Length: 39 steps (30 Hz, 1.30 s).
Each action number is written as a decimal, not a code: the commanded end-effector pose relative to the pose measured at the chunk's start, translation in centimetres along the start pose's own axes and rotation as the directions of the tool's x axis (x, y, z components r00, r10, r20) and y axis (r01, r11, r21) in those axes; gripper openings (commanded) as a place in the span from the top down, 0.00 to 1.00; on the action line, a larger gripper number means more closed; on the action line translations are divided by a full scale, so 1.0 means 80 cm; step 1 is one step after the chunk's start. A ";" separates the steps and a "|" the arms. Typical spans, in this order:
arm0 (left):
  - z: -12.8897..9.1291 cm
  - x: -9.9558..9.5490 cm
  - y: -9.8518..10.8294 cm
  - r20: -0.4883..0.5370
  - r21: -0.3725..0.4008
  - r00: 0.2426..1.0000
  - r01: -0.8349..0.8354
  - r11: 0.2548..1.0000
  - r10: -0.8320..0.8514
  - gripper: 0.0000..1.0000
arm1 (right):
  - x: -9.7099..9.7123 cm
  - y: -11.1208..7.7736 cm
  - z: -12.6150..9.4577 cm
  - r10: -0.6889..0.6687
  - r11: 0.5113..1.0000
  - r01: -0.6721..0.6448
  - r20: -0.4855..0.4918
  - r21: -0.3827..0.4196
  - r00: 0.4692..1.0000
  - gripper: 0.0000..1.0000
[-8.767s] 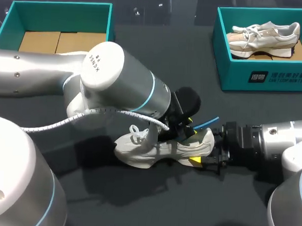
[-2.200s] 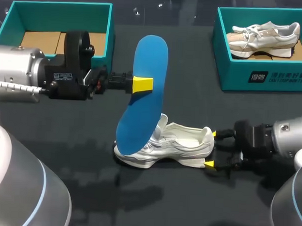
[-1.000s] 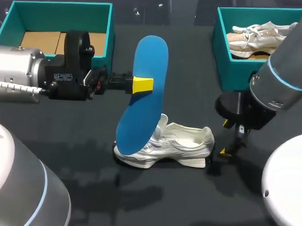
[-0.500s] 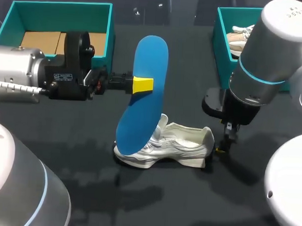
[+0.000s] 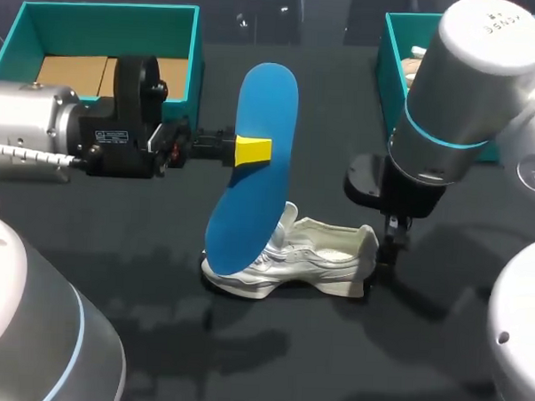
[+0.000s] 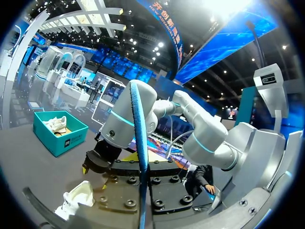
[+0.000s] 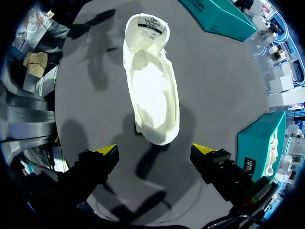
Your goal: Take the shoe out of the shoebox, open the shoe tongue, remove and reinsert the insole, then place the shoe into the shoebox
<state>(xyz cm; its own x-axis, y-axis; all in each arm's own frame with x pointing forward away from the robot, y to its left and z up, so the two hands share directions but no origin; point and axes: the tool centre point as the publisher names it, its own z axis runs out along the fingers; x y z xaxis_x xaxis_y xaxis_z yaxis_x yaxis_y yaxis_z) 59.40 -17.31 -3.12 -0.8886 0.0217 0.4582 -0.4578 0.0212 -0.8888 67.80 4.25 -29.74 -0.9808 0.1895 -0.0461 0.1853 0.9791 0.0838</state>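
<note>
My left gripper (image 5: 252, 151) is shut on the blue insole (image 5: 256, 164) and holds it upright in the air above the table's middle. In the left wrist view the insole (image 6: 140, 157) shows edge-on, running up from the gripper. Under it the white shoe (image 5: 309, 260) stands on the dark table, toe to the left, its inside bare (image 7: 152, 95). My right gripper (image 5: 388, 257) points down just behind the shoe's heel. Its fingers are open, and the heel lies a little ahead of the gap (image 7: 155, 151) without touching them.
The empty teal shoebox (image 5: 106, 25) stands at the back left. The other teal shoebox (image 5: 388, 77), at the back right, is largely hidden by my right arm (image 5: 468, 76); it holds a second shoe (image 7: 274, 148). Dark table surface lies in front of the shoe.
My right arm has swung left toward the shoe's heel, covering more of the right shoebox. The left arm has lifted the insole out of the shoe.
</note>
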 end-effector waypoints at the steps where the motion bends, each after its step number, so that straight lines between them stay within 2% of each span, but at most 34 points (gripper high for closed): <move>1: 0.003 -0.002 0.000 -0.002 0.002 1.000 0.000 1.000 0.000 1.00 | -0.010 0.015 0.015 -0.019 1.000 0.019 -0.012 0.007 1.000 0.00; 12: 0.003 -0.002 0.000 -0.002 0.002 1.000 0.000 1.000 0.000 1.00 | -0.013 0.037 0.026 -0.095 0.995 0.095 -0.023 0.000 0.995 0.00; 20: 0.003 -0.002 0.000 -0.002 0.002 1.000 0.000 1.000 0.000 1.00 | -0.018 0.049 0.020 -0.105 0.994 0.105 -0.019 -0.013 0.994 0.00; 27: 0.003 -0.002 0.000 -0.002 0.002 1.000 0.000 1.000 0.000 1.00 | -0.031 0.071 0.016 -0.125 0.992 0.125 -0.010 -0.020 0.992 0.00; 39: 0.003 -0.002 0.000 -0.002 0.002 1.000 0.000 1.000 0.000 1.00 | -0.041 0.097 0.032 -0.167 0.986 0.167 -0.029 -0.003 0.986 0.00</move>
<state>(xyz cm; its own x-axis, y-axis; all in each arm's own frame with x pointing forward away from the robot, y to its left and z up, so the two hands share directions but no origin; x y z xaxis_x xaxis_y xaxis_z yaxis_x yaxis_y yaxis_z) 59.40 -17.29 -3.10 -0.8886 0.0215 0.4583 -0.4578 0.0218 -0.8888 72.00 10.43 -30.48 -0.9989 0.0226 -0.0406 0.0189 0.9958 0.0894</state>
